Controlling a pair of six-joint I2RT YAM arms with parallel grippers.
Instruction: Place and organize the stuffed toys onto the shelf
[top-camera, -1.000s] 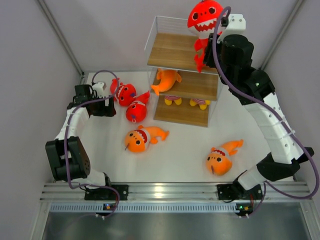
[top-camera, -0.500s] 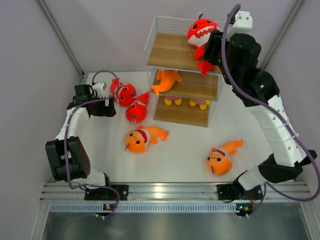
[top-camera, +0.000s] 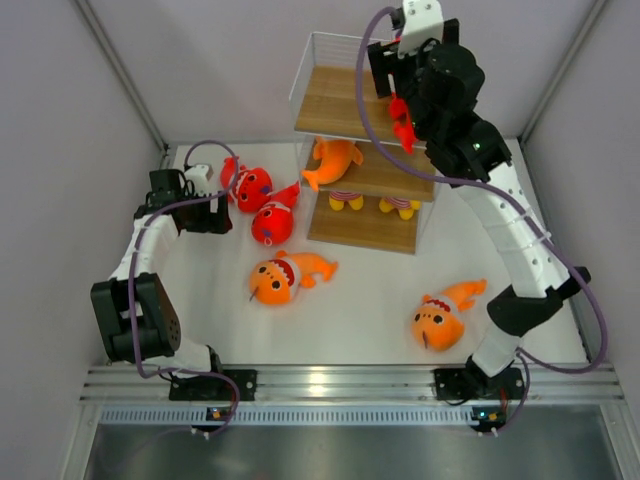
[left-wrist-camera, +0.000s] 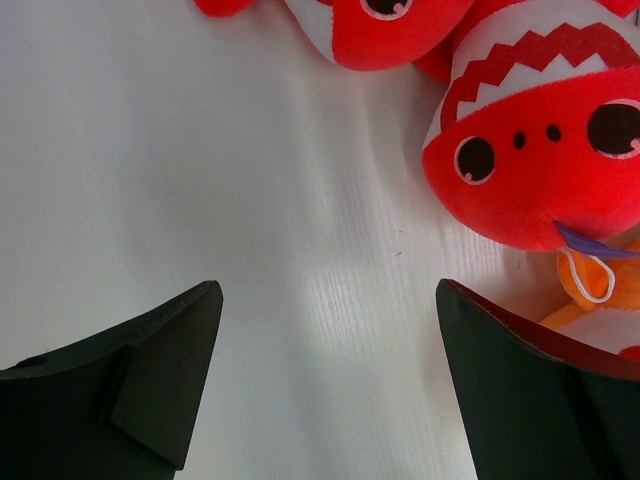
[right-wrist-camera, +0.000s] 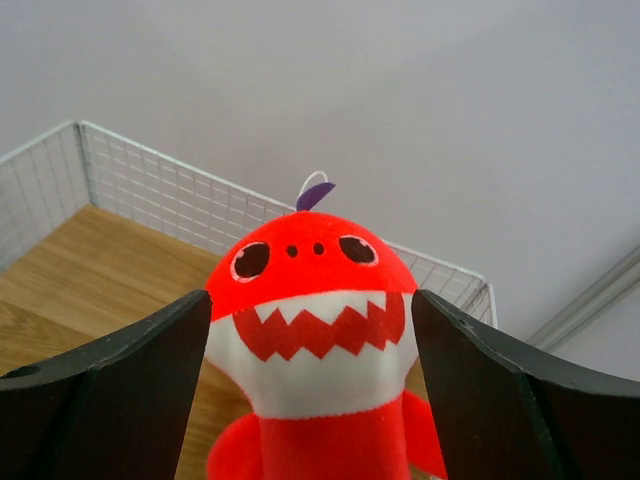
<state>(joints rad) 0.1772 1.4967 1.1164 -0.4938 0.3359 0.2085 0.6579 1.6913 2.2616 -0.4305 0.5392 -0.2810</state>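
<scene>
Fingers of the right gripper (right-wrist-camera: 312, 300) are spread wide, flanking a shark (right-wrist-camera: 312, 345) whose head looks unsqueezed; contact with the pads cannot be told. The shark is stood upright, facing the wrist, on the shelf (top-camera: 335, 100), toward the top board's right end. A straight pull-back is judged to be needed. The left gripper (left-wrist-camera: 330, 300) is held open and empty over the table (left-wrist-camera: 150, 150), with other sharks (left-wrist-camera: 540, 150) just ahead.

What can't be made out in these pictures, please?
- Top view: the right arm hides most of the red shark plush atop the wooden wire-framed shelf.
- Right wrist view: whether the right fingers touch it is unclear.
- Top view: the middle board hides all but the feet of the striped toys below.
</scene>
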